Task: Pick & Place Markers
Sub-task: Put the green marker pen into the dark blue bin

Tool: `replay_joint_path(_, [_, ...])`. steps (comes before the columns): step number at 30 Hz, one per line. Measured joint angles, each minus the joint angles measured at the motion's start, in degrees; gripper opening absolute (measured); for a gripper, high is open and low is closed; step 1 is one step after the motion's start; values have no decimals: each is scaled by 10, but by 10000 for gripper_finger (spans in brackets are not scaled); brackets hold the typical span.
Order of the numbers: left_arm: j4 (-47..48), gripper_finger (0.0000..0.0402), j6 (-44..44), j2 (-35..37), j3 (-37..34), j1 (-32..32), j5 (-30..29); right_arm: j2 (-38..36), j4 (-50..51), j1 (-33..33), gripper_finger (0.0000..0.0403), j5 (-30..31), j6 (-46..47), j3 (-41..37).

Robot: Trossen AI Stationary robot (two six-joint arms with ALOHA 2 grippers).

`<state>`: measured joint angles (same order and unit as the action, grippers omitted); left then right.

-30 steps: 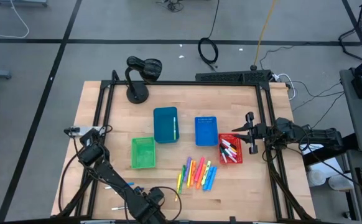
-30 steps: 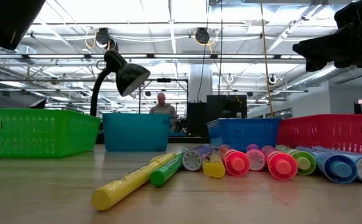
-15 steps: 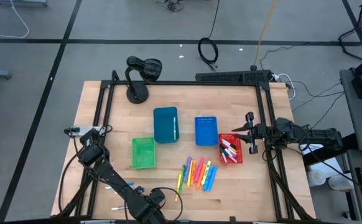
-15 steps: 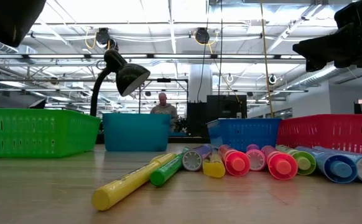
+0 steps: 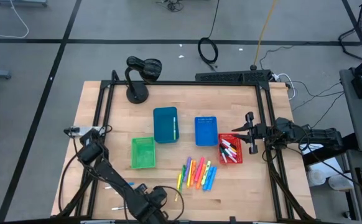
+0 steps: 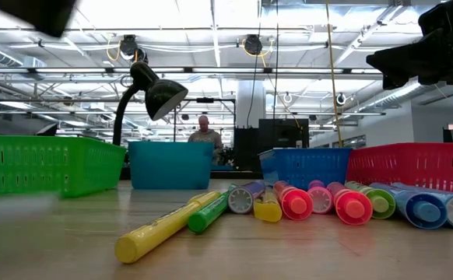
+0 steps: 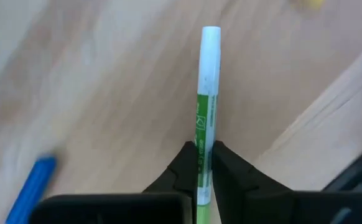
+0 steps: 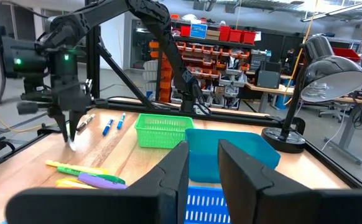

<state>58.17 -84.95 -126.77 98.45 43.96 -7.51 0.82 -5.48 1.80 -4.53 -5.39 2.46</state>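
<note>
Down at the surface's [image 5: 100,106] front edge, toward its left corner, the left pincer [image 7: 204,163] is squeezing tight on a green-and-white marker [image 7: 206,106], its white end sticking out past the fingers [image 7: 184,165] over the bare wood. Meanwhile the right pincer [image 5: 250,132] is hovering over the right edge beside the red bin [image 5: 237,157], its fingers [image 8: 175,168] sitting slightly parted on nothing, while the other markers [image 5: 198,174] are lying fanned near the front edge.

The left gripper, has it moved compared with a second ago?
Yes. In the high view the left gripper, shut on a green marker, has shifted slightly right, toward the loose markers, judged against the green bin.
</note>
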Motion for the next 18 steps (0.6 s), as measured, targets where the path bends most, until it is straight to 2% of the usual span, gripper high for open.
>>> replay_joint_path(8, [-15,32,29,44,1,-8,-98,0,0,0,71,0,0,0])
replay_joint_path(11, [-11,32,53,66,1,-17,-152,0,0,0,71,0,0,0])
replay_joint_path(15, [-13,34,88,100,1,-54,-217,0,1,0,71,0,0,0])
replay_joint_path(18, [-10,37,97,127,3,-97,-221,0,1,0,71,0,0,0])
